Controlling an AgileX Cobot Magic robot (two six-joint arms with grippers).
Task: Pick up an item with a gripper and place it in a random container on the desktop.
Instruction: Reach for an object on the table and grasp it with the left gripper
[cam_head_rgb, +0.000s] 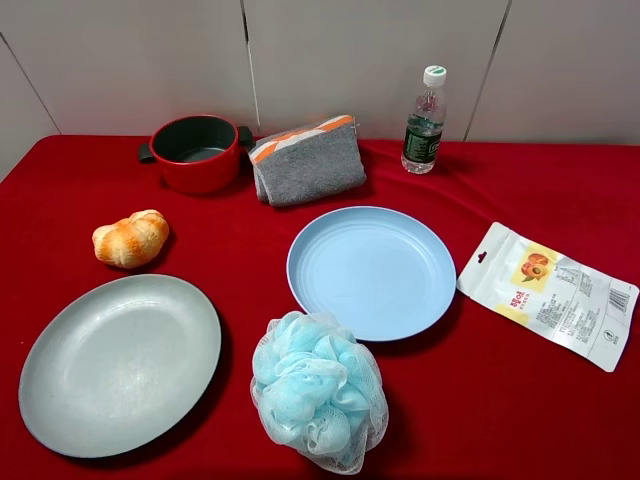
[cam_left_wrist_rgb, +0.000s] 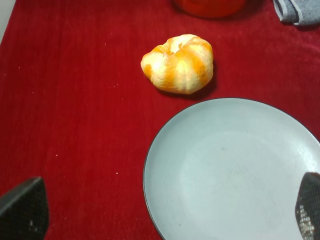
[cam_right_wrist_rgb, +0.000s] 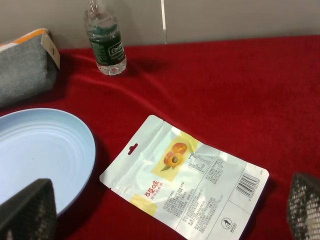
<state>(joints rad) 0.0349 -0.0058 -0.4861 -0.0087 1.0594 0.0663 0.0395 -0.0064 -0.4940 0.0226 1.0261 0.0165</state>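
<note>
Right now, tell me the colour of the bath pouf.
The bath pouf is light blue and white, clearest in the exterior high view.

Clock read in high view, 12 = far wall.
Pouf (cam_head_rgb: 318, 390) at near edge of desk (cam_head_rgb: 560, 190): nothing overhead, top approach free.
Pouf 1 o'clock: blue plate (cam_head_rgb: 372, 272), rim just beside, contact unclear; plate bare, open from above.
Pouf 9 o'clock: grey-green plate (cam_head_rgb: 120, 362), narrow strip of desk between.
Pouf 3 o'clock: wide bare desk, side entry free.
Blue plate 3 o'clock: snack packet (cam_head_rgb: 548, 293), flat, small gap.
Blue plate 9 o'clock: bread roll (cam_head_rgb: 131, 239), well apart.
Blue plate 10 to 1 o'clock: red pot (cam_head_rgb: 196, 153), grey pouch (cam_head_rgb: 306, 160), bottle (cam_head_rgb: 425, 120) upright, tallest obstacle; pouch near plate rim.
</note>
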